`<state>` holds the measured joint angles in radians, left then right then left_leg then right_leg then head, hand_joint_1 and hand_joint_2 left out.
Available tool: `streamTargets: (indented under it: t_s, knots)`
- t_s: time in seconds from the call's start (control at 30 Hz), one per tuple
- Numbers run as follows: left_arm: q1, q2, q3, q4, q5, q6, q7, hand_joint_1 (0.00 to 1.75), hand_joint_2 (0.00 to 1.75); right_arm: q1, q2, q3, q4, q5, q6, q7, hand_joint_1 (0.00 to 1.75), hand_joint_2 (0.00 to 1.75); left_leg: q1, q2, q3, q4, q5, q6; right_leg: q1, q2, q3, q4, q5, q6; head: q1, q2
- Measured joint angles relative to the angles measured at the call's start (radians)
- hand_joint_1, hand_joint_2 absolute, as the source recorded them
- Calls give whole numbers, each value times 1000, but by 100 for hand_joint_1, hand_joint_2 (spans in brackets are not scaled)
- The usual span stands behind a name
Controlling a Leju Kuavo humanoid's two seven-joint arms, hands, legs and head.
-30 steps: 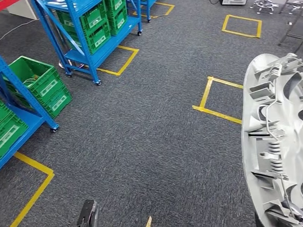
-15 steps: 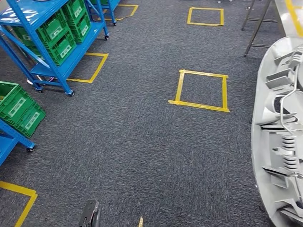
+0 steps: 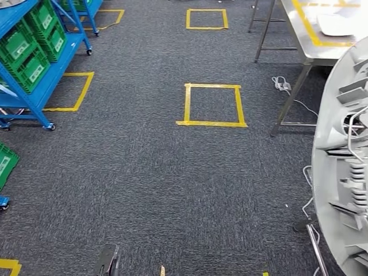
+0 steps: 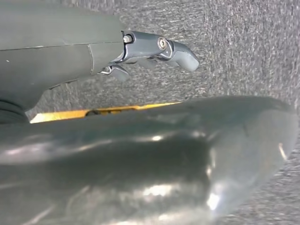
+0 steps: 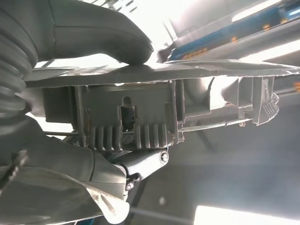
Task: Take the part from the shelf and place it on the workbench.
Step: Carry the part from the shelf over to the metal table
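The part (image 3: 342,167) is a large silver-grey moulded panel with ribs, clips and a wire spring on its inner face. It stands on edge at the right of the head view, held above the carpet. In the right wrist view my right hand (image 5: 71,159) grips the part (image 5: 141,117), with the thumb over its thin rim and a finger under the ribbed block. The steel workbench (image 3: 303,40), marked with yellow tape, stands at the far right. The blue shelf (image 3: 39,92) is at the far left. My left hand (image 4: 71,56) hangs over the carpet and holds nothing, its fingers apart.
Green crates (image 3: 26,52) fill the blue shelf, and another green crate (image 3: 4,164) sits at the left edge. Yellow tape squares (image 3: 211,104) mark the grey carpet. White cables (image 3: 284,86) lie by the workbench leg (image 3: 291,98).
The camera has swung to the right: the shelf slid off toward the left and the workbench came into view at the upper right. The part stays in my right hand.
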<state>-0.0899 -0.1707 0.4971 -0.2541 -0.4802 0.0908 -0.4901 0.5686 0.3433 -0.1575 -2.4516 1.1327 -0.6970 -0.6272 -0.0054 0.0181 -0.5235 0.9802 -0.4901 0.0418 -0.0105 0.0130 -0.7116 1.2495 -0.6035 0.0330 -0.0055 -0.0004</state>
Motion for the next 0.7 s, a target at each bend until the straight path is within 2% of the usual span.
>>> streamTargets:
  t_s: [0.03,0.07,0.1,0.13,0.17,0.2,0.23,0.3,0.33,0.37,0.43,0.47,0.5,0.53,0.57,0.6,0.63,0.7]
  knots:
    - [1,-1,0,0,-2,2,1,0,0,0,0,-5,0,4,0,5,175,175,1,16,0,0,-1,-2,-6,-5,-12,29,-6,7,0,0]
    - [1,-1,1,0,-4,4,2,0,0,2,0,-11,0,8,0,11,175,175,4,30,0,1,-3,-5,-12,-11,-5,21,7,15,0,0]
    - [1,-2,1,0,-8,5,2,0,0,3,0,-16,0,11,0,18,175,175,7,43,1,3,-6,-10,-18,-19,23,-25,34,22,0,0]
    - [1,-4,1,0,-11,8,2,0,0,4,0,-20,-1,15,0,25,175,175,10,55,3,7,-10,-17,-23,-37,62,-95,63,30,0,0]
    - [0,-4,2,0,-14,12,1,0,0,5,0,-25,-2,19,0,32,175,175,11,65,3,13,-16,-26,-25,-56,100,-157,83,34,1,0]
    - [0,-3,2,0,-17,17,0,0,0,6,0,-28,-4,23,0,38,175,175,10,73,3,19,-21,-35,-25,-68,126,-200,94,30,-1,0]
    - [0,-3,2,0,-19,21,-2,0,0,7,0,-32,-5,27,0,43,175,175,9,80,4,24,-24,-42,-23,-73,138,-220,95,23,-2,0]
    - [-3,-5,2,0,-22,27,-6,0,0,10,1,-40,-8,38,0,55,175,175,9,93,7,27,-25,-51,-18,-56,135,-218,95,0,-6,0]
    - [-5,-6,2,0,-23,30,-8,0,0,13,1,-42,-10,45,0,61,175,175,12,92,9,28,-29,-55,-18,-46,133,-218,96,-7,-7,0]
    - [-7,-7,2,0,-25,31,-10,0,0,16,2,-45,-13,51,0,67,175,175,15,77,4,42,-42,-59,-18,-37,133,-218,98,-14,-9,0]
    - [-8,-8,3,0,-29,32,-14,0,0,21,2,-48,-18,58,0,74,175,175,18,28,-32,130,-99,-62,-17,-17,133,-220,100,-24,-13,0]
    - [-6,-8,3,0,-31,32,-16,0,0,22,3,-49,-19,59,0,76,175,175,17,6,-64,200,-132,-59,-14,-6,133,-220,100,-28,-14,0]
    - [-4,-7,5,0,-31,33,-16,0,0,22,3,-51,-19,60,0,77,175,175,14,-4,-97,268,-156,-54,-10,7,133,-220,101,-31,-15,0]
    - [-2,-7,6,0,-32,33,-16,0,0,24,3,-52,-19,60,0,78,175,175,9,-9,-121,310,-161,-46,-5,21,133,-220,101,-34,-15,0]
    - [-1,-6,7,0,-31,33,-16,0,0,25,3,-54,-19,60,0,78,175,175,2,-13,-131,318,-147,-36,-2,35,133,-220,102,-36,-14,0]
    - [-1,-6,8,0,-31,33,-16,0,0,25,3,-56,-19,60,0,79,175,175,-8,-20,-123,285,-114,-24,1,50,134,-220,102,-38,-14,0]
    - [-1,-4,9,0,-31,33,-16,0,0,26,3,-57,-19,60,0,79,175,175,-20,-34,-100,221,-70,-10,1,63,134,-220,103,-39,-14,0]
    - [-1,5,10,0,-31,34,-17,0,0,26,3,-60,-19,60,0,79,175,175,-37,-89,-50,93,-7,20,-3,88,132,-221,106,-40,-14,0]
